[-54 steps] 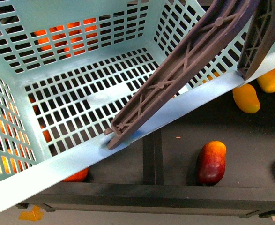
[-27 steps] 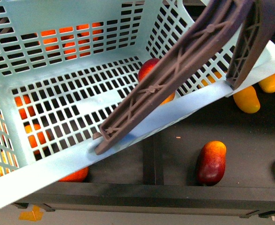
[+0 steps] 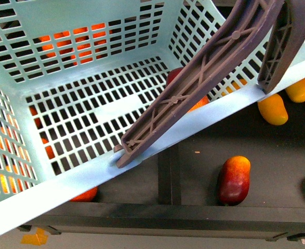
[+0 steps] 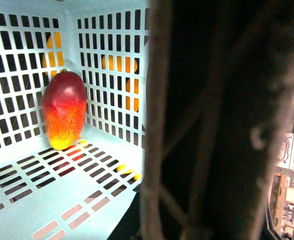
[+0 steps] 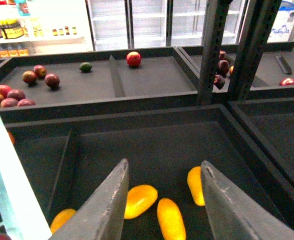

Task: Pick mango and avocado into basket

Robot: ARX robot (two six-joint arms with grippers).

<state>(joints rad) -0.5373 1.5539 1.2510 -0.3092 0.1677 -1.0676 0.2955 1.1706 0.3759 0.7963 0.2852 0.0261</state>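
The turquoise basket point(image 3: 90, 36) hangs close in front and fills most of the front view. Its brownish-grey handle point(image 3: 204, 78) slants across the near right corner. My left gripper is shut on that handle, which shows as a dark blur point(image 4: 217, 125) in the left wrist view and hides the fingers. The red-to-orange mango point(image 4: 64, 110) stands inside, leaning in a corner; from the front it peeks out behind the handle point(image 3: 175, 77). My right gripper point(image 5: 164, 162) is open and holds nothing, above yellow mangoes. The avocado is the small green fruit on the far shelves.
Another red mango point(image 3: 234, 179) lies in the dark shelf bin below, right of a divider point(image 3: 168, 176). Yellow mangoes point(image 3: 273, 109) lie further right and under the right gripper point(image 5: 139, 200). A metal post point(image 5: 214, 50) and far shelves with red fruit and one small green fruit point(image 5: 85, 66) stand beyond.
The basket swayed left and has swung back right. The mango inside, unseen at first, came into view and still shows behind the handle. The fruit on the shelf has not moved.
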